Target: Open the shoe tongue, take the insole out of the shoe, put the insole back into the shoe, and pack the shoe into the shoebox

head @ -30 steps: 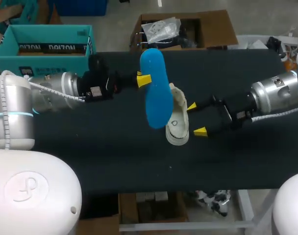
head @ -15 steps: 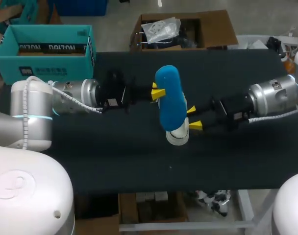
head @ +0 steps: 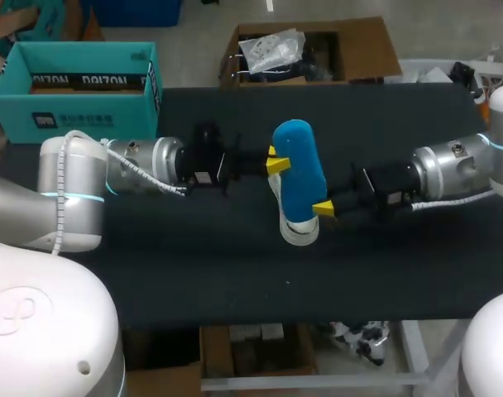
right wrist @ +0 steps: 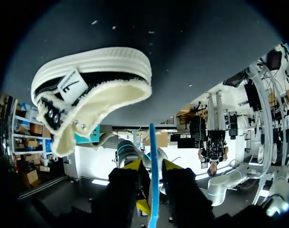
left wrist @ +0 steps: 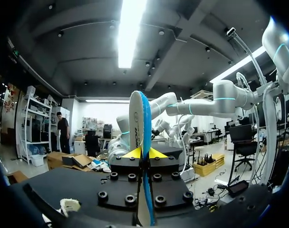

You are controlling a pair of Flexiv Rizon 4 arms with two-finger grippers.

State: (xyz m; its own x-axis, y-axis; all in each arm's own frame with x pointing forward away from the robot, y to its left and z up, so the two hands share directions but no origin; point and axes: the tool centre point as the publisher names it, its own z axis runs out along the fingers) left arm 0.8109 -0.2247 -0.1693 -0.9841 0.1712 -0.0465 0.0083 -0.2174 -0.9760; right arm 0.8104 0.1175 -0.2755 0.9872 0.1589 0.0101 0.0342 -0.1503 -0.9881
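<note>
— Black bench (head: pixel 194 273) first, closest to you: the shoe (head: pixel 299 234) lies on it with its white heel toward the near edge, and nothing grips it. From your right wrist, the shoe (right wrist: pixel 94 90) shows on its side, pale lining and eyelets turned toward that arm, ahead of the jaws and apart from them.

— Where is the insole, then?

— Just above the shoe. The blue insole (head: pixel 299 169) hangs over it and hides most of it from overhead. Your left gripper (head: pixel 276 162) is clamped on the insole's far half. At that wrist, the left gripper (left wrist: pixel 143 153) has the insole (left wrist: pixel 136 121) edge-on and upright, a yellow tip pressed to each face. My guess is that this grip keeps the sole stiff so you can steer its lower end at the shoe's opening.

— And the right side?

— Your right gripper (head: pixel 320 205) is at the insole's near end. At its wrist, the insole (right wrist: pixel 153 142) runs between the jaws of the right gripper (right wrist: pixel 152 165). They are not pressing it yet. They may be there to guide it.

— The box?

— Farthest off: the teal shoebox (head: pixel 86 107) sits by the far left corner, open, well apart from the shoe.
</note>
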